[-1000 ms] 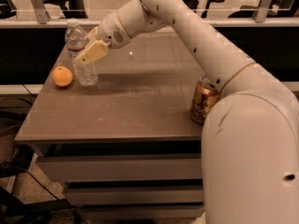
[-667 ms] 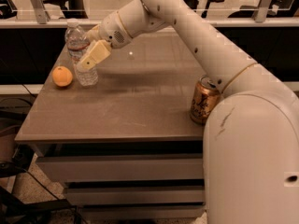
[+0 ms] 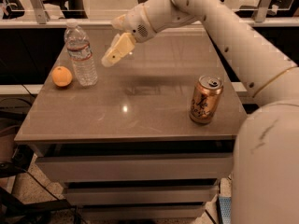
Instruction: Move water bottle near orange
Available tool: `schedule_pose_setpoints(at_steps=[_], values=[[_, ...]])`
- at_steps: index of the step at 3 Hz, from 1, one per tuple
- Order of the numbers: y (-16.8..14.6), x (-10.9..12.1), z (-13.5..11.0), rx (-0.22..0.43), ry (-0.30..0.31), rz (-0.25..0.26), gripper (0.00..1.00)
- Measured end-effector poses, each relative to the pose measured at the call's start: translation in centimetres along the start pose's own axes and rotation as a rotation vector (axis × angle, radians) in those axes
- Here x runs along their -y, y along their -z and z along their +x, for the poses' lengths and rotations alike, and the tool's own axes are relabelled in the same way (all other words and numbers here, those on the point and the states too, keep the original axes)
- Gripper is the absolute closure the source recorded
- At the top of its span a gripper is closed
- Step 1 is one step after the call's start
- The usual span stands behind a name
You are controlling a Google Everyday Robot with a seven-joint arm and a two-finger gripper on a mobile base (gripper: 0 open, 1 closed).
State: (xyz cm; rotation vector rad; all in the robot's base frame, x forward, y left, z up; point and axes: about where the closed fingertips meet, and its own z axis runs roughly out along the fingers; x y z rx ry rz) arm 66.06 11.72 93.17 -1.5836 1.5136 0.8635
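The clear ribbed water bottle [image 3: 80,54] with a white cap and a white-and-red label stands upright on the brown table [image 3: 135,111] near its back left corner. The orange [image 3: 62,76] lies just left of the bottle, nearly touching it. My gripper [image 3: 113,52] hangs above the table a short way right of the bottle, apart from it and holding nothing. Its cream fingers [image 3: 117,49] point down and to the left.
A gold-copper drink can [image 3: 205,99] stands near the table's front right edge. My white arm reaches in from the right, over the table's back. Drawers sit under the tabletop. A low partition with metal posts runs behind the table, with office chairs beyond it.
The gripper was around the bottle; it has let go and drawn back to the right and upward. The bottle stays standing next to the orange.
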Motion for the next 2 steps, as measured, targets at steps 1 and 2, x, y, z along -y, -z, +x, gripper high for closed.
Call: schedule_pose_setpoints(at_steps=[1,2], values=[[6.9,1.1,1.3,-0.008,-0.004,0.152,0.00],[8.1,1.2,1.8,-0.009,-0.012,0.172,0.00]])
